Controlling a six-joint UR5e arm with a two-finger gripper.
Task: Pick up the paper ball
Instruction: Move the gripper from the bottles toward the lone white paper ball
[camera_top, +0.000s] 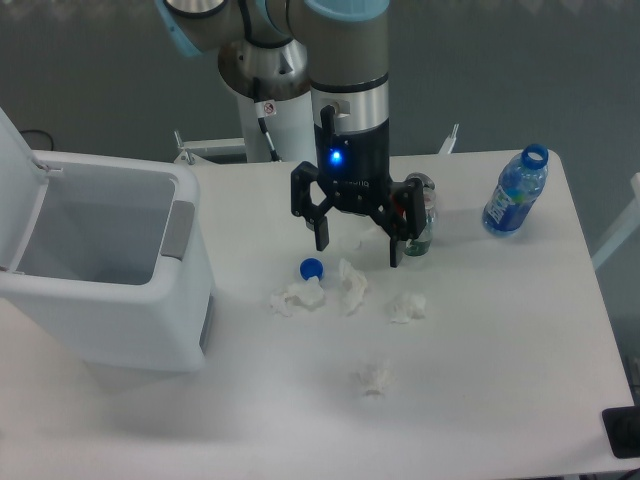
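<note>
from the fixed camera looking down on my white desk: my pincer hangs above the middle of the desk, pointing down, its two black fingers spread wide apart with nothing held between them. a blue light glows on my wrist just above it.

the paper ball, a small ragged white wad, lies alone on the desk toward the near edge, well apart from my pincer and a little to the right of it in the picture. it is the smallest of four white wads.

the other three sit in a loose row just below my fingertips: a flatter crumpled wad on the left, a taller elongated wad in the middle, and a squarish wad on the right. a blue bottle cap lies just beside the left wad, near my left-hand finger in the picture.

behind my right-hand finger stands a small clear bottle, partly hidden. farther right, near the desk's far corner, a clear plastic bottle with a blue label stands open-necked.

at the left edge of the desk sits a white bin with its lid raised; its inside looks pale and bare.
</note>
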